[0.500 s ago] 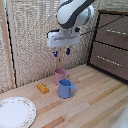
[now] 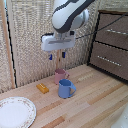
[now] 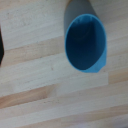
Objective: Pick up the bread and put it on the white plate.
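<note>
The toast [image 2: 43,88] is a small orange-brown block lying on the pale wooden worktable [image 2: 95,102], to the exterior view's left of the blue mug. My gripper [image 2: 56,55] hangs high above the table, over the mugs, up and to the exterior view's right of the toast. Its blue-tipped fingers [image 2: 50,57] are apart with nothing between them. The white plate [image 2: 15,112] lies at the front, at the exterior view's left. The wrist view shows only the blue mug [image 3: 86,42] from above on the wood [image 3: 35,70]; the toast and plate are out of that view.
A pink mug [image 2: 61,75] stands just behind the blue mug [image 2: 65,89], both below the gripper. A dark brown drawer cabinet [image 2: 111,45] stands at the exterior view's right. A woven wall [image 2: 25,45] backs the table.
The gripper has shifted a little toward the exterior view's left and slightly lower. The toast, mugs and plate have not moved.
</note>
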